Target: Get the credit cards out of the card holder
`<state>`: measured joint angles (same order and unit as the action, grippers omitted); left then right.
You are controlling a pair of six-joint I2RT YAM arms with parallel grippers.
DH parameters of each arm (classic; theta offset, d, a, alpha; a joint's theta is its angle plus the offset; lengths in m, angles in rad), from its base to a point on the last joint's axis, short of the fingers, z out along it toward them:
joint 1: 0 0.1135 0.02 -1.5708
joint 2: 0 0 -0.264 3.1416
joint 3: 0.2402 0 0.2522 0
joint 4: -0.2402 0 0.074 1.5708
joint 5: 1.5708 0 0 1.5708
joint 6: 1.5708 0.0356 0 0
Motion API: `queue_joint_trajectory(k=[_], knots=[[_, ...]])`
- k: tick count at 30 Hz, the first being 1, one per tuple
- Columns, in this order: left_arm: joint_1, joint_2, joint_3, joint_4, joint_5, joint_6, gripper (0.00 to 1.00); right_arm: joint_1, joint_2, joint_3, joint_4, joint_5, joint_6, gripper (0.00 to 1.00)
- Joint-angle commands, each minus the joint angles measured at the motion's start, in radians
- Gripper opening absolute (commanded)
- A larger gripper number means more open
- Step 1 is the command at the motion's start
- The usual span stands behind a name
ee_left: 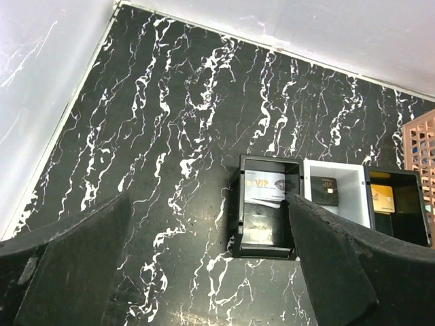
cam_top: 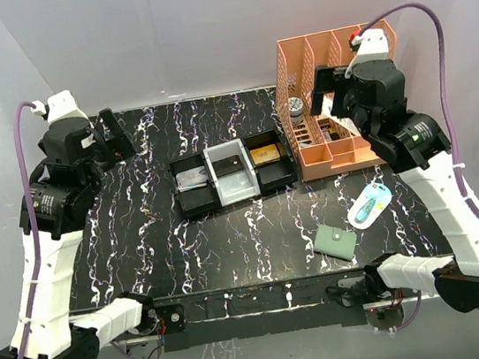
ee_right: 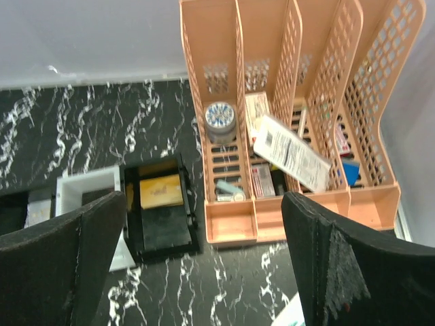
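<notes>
Nearest the top camera, the two arms rise from the near edge of the bench [cam_top: 141, 238], one at each side. The left gripper [cam_top: 114, 135] hangs over the far left corner and the right gripper [cam_top: 328, 96] over the rack; both have their jaws spread wide and hold nothing, with only bare bench, trays or the rack and its contents showing between the fingers [ee_left: 75, 265] in the wrist views.

A peach mesh rack [cam_top: 294, 60] stands at the far right corner, its slots holding small packs. Among them are a round tin [ee_right: 221, 117] and a tilted white packet [ee_right: 292, 153] whose label is too small to read.

Three trays sit touching in a row at mid-bench, just left of the rack: a black tray [cam_top: 191, 200], a white tray [cam_top: 232, 188] and a second black tray [cam_top: 276, 174]. The first holds a silver card [ee_left: 265, 188] marked "VIP", the white one a dark card [ee_left: 324, 191] also marked "VIP", and the last a gold card [ee_left: 382, 198] whose print is unreadable.

A white-and-blue oval pack [cam_top: 370, 206] lies near the right edge.

The wallet [cam_top: 334, 243] lies folded shut near the near right corner, just beside that pack and well apart from both grippers.
</notes>
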<state>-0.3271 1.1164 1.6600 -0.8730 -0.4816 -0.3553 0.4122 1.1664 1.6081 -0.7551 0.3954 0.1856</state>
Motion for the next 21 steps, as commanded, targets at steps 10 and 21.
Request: queue_joint_trajectory(k=[10, 21], knots=[[0.149, -0.114, -0.351, 0.108, 0.378, -0.025, 0.99, -0.186, -0.223, -0.407, 0.04, -0.379, 0.117, 0.98], [0.108, -0.169, -0.761, 0.383, 0.912, -0.187, 0.96, -0.275, -0.225, -0.675, -0.129, -0.507, 0.335, 0.98]])
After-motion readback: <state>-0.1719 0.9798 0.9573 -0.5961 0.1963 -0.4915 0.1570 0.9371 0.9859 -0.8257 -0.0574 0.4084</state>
